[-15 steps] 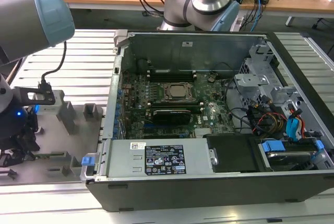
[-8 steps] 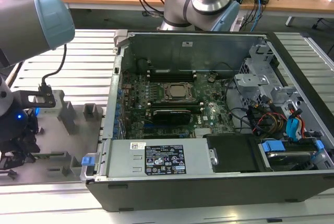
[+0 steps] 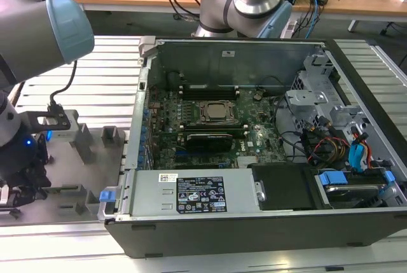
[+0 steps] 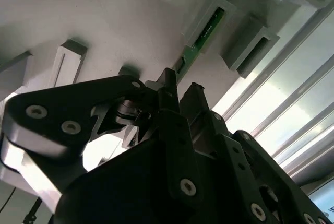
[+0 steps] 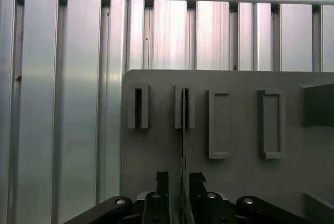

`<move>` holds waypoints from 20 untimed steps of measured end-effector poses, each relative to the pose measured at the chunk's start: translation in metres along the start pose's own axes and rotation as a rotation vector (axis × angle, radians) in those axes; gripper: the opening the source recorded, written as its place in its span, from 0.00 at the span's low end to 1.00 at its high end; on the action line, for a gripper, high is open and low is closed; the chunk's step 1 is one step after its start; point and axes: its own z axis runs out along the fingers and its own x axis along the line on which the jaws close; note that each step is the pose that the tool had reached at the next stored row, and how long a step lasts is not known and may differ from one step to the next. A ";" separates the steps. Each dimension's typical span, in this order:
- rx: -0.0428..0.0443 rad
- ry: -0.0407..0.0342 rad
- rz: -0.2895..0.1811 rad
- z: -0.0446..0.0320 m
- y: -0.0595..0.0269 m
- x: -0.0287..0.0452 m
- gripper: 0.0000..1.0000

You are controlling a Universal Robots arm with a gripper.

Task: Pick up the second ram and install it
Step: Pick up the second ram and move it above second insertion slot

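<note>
The second ram (image 4: 202, 32) is a thin green stick standing on edge in a slotted grey block (image 4: 209, 23) of the tray. In the first wrist view I see the second ram (image 5: 183, 130) edge-on, running from its block (image 5: 185, 108) down between my fingers. My gripper (image 5: 178, 178) straddles the stick's near end, one finger on each side with a small gap, so it is open. In the second wrist view the gripper (image 4: 181, 89) sits the same way. In the exterior view the gripper (image 3: 19, 191) hangs low over the grey tray (image 3: 95, 174) at that view's left.
The open computer case (image 3: 254, 222) lies at the exterior view's right of the tray, with the processor socket (image 3: 216, 112) mid-board and long black slots (image 3: 206, 90) beside it. Cables (image 3: 331, 142) and drive bays crowd its far side. Other grey blocks (image 3: 82, 140) stand on the tray.
</note>
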 end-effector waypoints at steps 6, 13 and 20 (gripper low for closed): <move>0.0001 -0.0108 -0.010 0.0075 0.0036 0.0000 0.30; 0.0002 -0.0112 -0.010 0.0081 0.0035 0.0000 0.14; 0.0002 -0.0116 -0.010 0.0081 0.0036 0.0000 0.14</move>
